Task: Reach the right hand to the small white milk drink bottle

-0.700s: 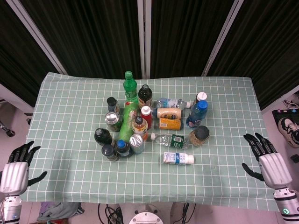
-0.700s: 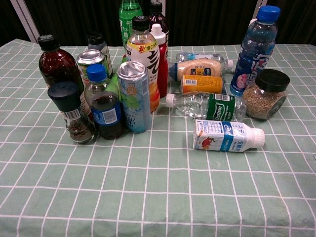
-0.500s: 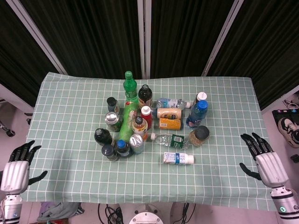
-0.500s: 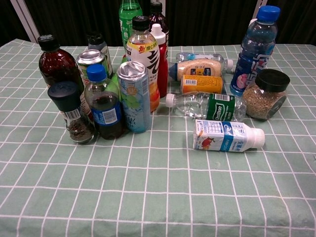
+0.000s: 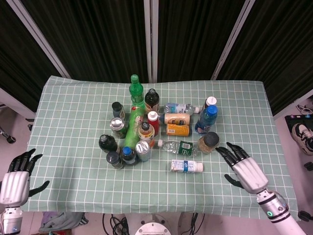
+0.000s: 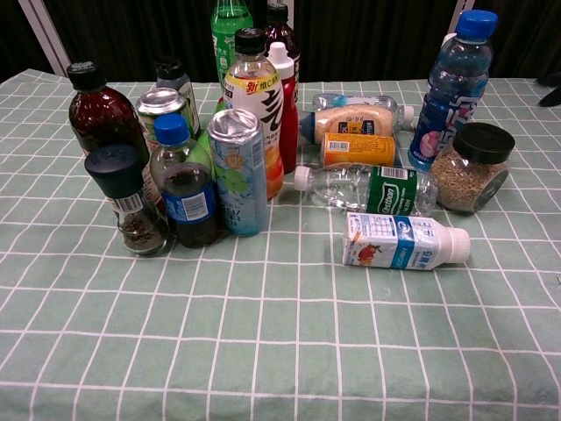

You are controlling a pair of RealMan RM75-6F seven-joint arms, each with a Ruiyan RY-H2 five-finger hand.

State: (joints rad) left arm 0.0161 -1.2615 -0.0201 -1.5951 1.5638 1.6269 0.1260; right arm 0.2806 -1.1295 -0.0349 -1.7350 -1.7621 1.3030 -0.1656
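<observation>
The small white milk drink bottle (image 5: pixel 186 166) (image 6: pixel 403 241) lies on its side on the green checked cloth, cap pointing right, in front of the cluster of bottles. My right hand (image 5: pixel 244 168) hovers over the cloth to the right of it, a short gap away, fingers spread and holding nothing. In the chest view only a dark fingertip (image 6: pixel 550 93) shows at the right edge. My left hand (image 5: pixel 15 178) hangs off the table's front left corner, fingers apart and empty.
Just behind the milk bottle lie a clear water bottle (image 5: pixel 177 146) and a brown-seed jar with a black lid (image 5: pixel 209 142). A blue-capped drink (image 5: pixel 206 119), cans and tall bottles (image 5: pixel 136 115) crowd the table's middle. The table edge (image 5: pixel 156 208) runs close in front.
My right hand has moved left from beyond the table's right edge to over the cloth, closer to the milk bottle. The left hand and the bottles have stayed put.
</observation>
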